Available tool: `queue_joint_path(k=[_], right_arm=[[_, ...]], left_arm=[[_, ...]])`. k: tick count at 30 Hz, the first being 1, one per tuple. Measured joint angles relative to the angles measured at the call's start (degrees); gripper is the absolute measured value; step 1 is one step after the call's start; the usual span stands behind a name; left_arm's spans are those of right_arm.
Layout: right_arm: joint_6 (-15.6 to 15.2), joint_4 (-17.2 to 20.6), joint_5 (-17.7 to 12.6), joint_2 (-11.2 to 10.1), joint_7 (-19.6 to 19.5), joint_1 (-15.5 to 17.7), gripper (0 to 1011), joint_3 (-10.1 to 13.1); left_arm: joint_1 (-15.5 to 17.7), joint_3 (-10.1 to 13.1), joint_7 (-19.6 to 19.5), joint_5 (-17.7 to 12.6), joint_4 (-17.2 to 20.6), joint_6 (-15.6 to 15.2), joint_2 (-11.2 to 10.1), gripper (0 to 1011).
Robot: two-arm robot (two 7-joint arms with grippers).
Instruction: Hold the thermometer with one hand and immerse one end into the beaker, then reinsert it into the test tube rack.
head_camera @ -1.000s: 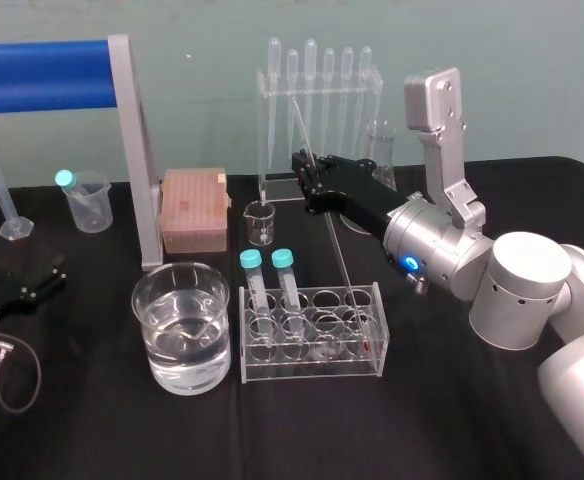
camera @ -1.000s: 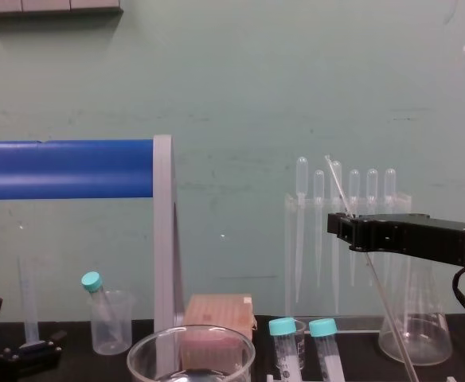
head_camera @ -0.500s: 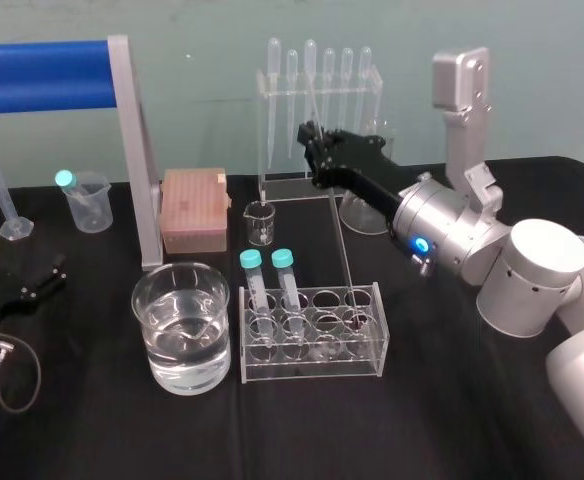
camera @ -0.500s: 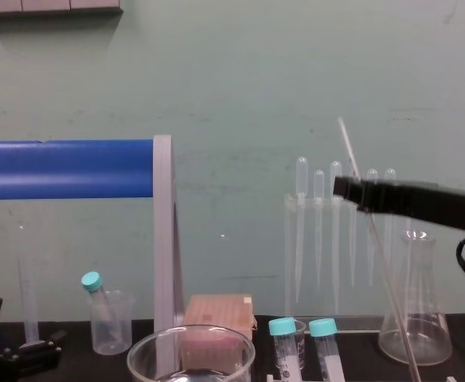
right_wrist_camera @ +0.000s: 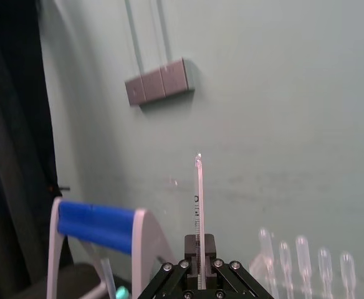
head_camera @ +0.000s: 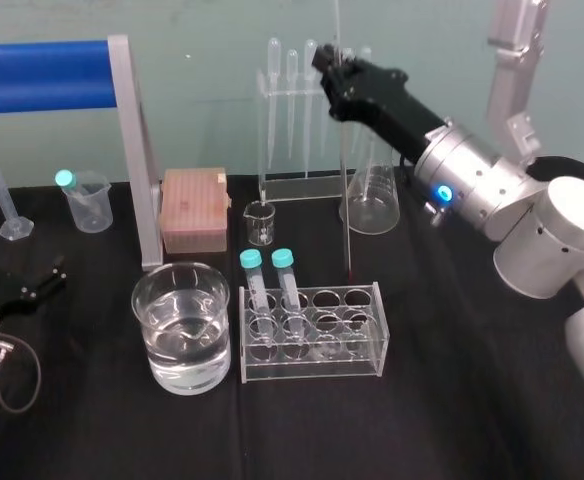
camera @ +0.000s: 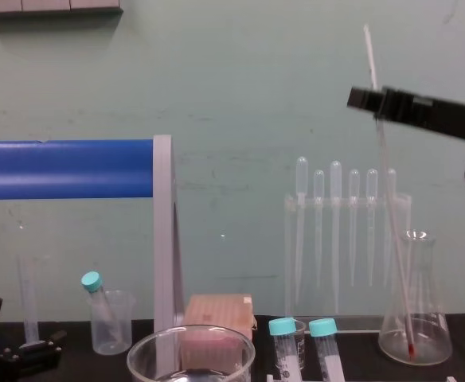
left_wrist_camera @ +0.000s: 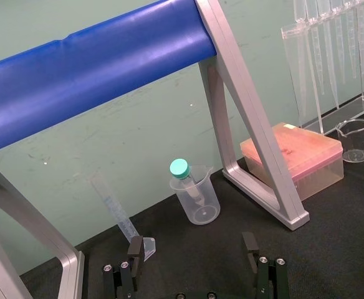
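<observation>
My right gripper (head_camera: 334, 68) is raised high at the back right, shut on the thermometer (head_camera: 345, 200), a long thin glass rod hanging almost upright. Its red lower tip hangs just above the back right of the clear test tube rack (head_camera: 312, 345). In the chest view the thermometer (camera: 392, 223) runs down from the gripper (camera: 369, 99) in front of the conical flask. In the right wrist view the rod (right_wrist_camera: 199, 199) sticks out past the fingers (right_wrist_camera: 208, 246). The beaker (head_camera: 147, 300), part full of water, stands left of the rack. My left gripper (left_wrist_camera: 193, 255) rests open at the far left.
Two teal-capped tubes (head_camera: 269, 280) stand in the rack's left holes. Behind are a pipette stand (head_camera: 317, 110), a conical flask (head_camera: 370, 205), a small glass beaker (head_camera: 260, 222) and a pink tip box (head_camera: 194, 208). A blue bar on a grey frame (head_camera: 134, 150) stands left.
My right gripper has risen and swung up with the thermometer. The rod's lower end has come up out of the rack and now hangs above it, nearer to upright.
</observation>
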State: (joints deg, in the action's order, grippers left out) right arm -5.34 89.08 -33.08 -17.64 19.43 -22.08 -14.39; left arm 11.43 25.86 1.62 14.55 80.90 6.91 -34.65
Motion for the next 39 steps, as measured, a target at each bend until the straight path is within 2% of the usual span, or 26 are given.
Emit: queue_joint_path(k=[6, 13, 19, 24, 39], right_arm=[[1.8, 0.4, -2.1, 0.1, 0.9, -1.2, 57, 0.5], [6.0, -0.8, -4.5, 0.8, 3.7, -2.8, 57, 0.1], [10.2, -2.6, -5.9, 1.6, 7.5, -4.9, 57, -1.8], [12.0, -4.2, -7.0, 2.2, 9.9, -6.6, 57, -3.3], [11.8, -7.3, -9.7, 3.7, 14.6, -10.3, 57, -9.1]], left_arm=[[0.0, 0.0, 0.0, 0.0, 0.0, 0.0, 0.0, 1008], [0.0, 0.0, 0.0, 0.0, 0.0, 0.0, 0.0, 1008], [0.0, 0.0, 0.0, 0.0, 0.0, 0.0, 0.0, 1008], [0.0, 0.0, 0.0, 0.0, 0.0, 0.0, 0.0, 1008], [0.0, 0.0, 0.0, 0.0, 0.0, 0.0, 0.0, 1008]])
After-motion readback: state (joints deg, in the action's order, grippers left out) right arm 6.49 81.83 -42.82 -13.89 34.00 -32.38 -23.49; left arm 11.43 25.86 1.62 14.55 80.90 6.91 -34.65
